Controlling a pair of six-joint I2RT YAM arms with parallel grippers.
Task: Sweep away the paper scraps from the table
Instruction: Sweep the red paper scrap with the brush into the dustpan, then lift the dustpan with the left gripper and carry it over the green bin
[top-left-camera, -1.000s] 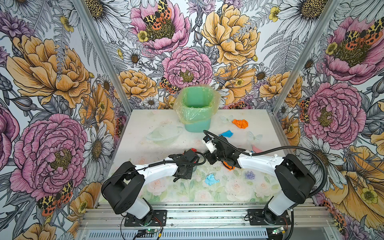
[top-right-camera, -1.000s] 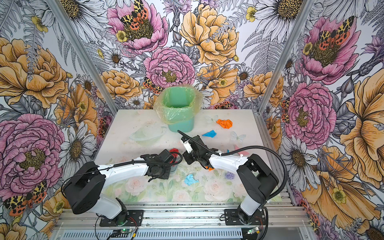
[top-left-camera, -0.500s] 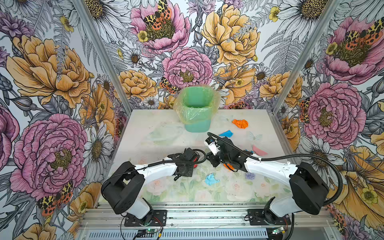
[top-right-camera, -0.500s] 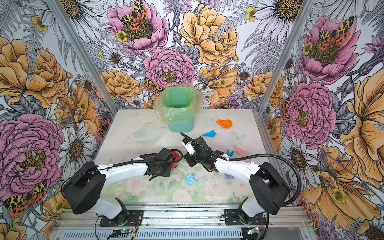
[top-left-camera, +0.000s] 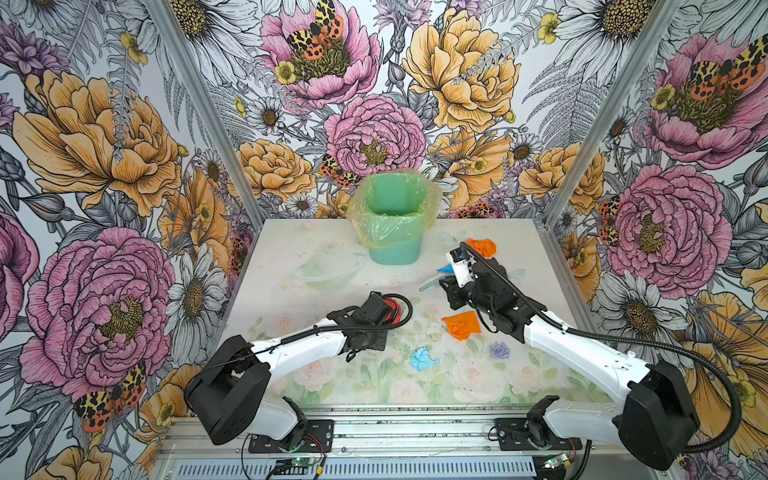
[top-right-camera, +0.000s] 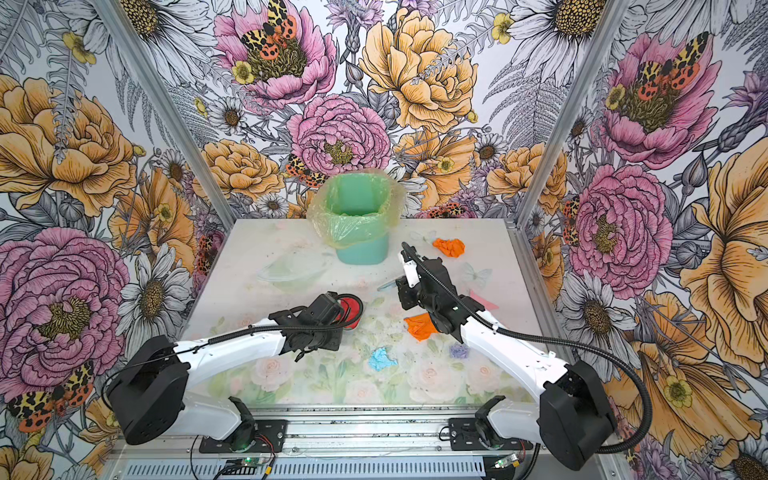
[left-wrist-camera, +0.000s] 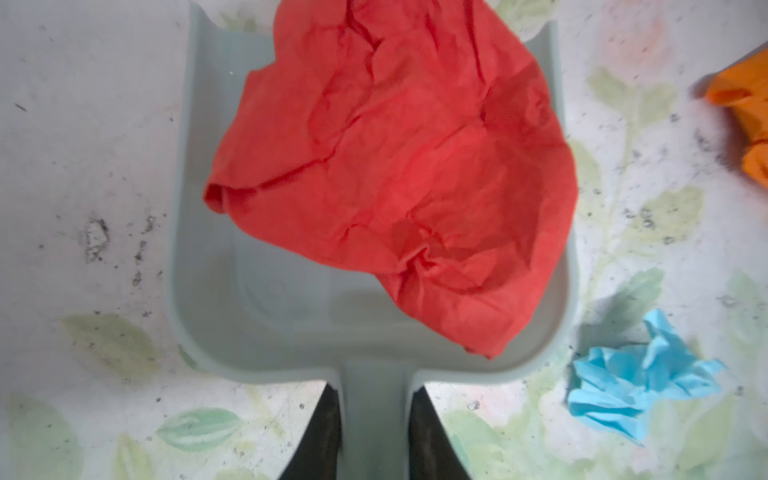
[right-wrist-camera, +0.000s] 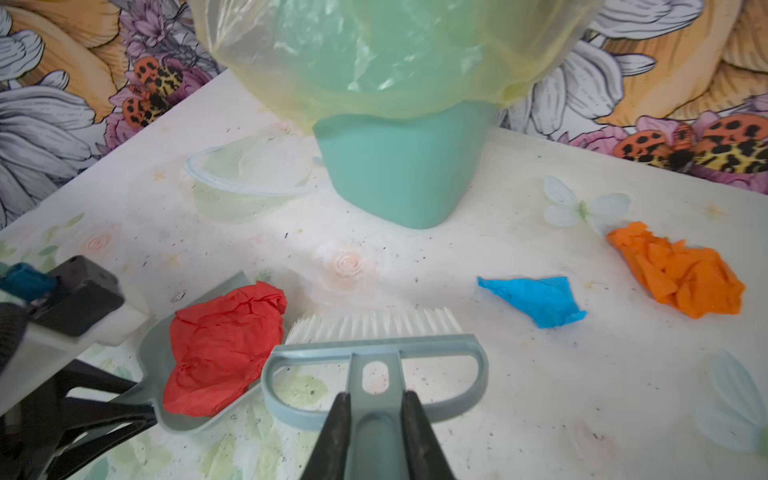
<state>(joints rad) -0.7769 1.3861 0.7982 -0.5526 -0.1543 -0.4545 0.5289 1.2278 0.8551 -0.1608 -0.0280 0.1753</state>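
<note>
A: The walls (top-left-camera: 104, 145) have big flowers. The bench (top-left-camera: 291, 299) has pale roses. Where are the scraps?

B: The red scrap (left-wrist-camera: 395, 166) lies in the dustpan (left-wrist-camera: 257, 291). The left jaws pinch the dustpan's handle.

A: And the brush (right-wrist-camera: 374, 353)?

B: The right jaws squeeze its handle. Its white bristles sit just beside the red scrap.

A: And the others?

B: All on the bench. The near orange scrap (top-left-camera: 461, 326) lies by the right arm. The pale blue scrap (top-left-camera: 422, 359) is near it, toward the front. The dark blue scrap (right-wrist-camera: 536, 299) and the far orange scrap (top-left-camera: 481, 246) lie right of the green bin (top-left-camera: 395, 245).
</note>
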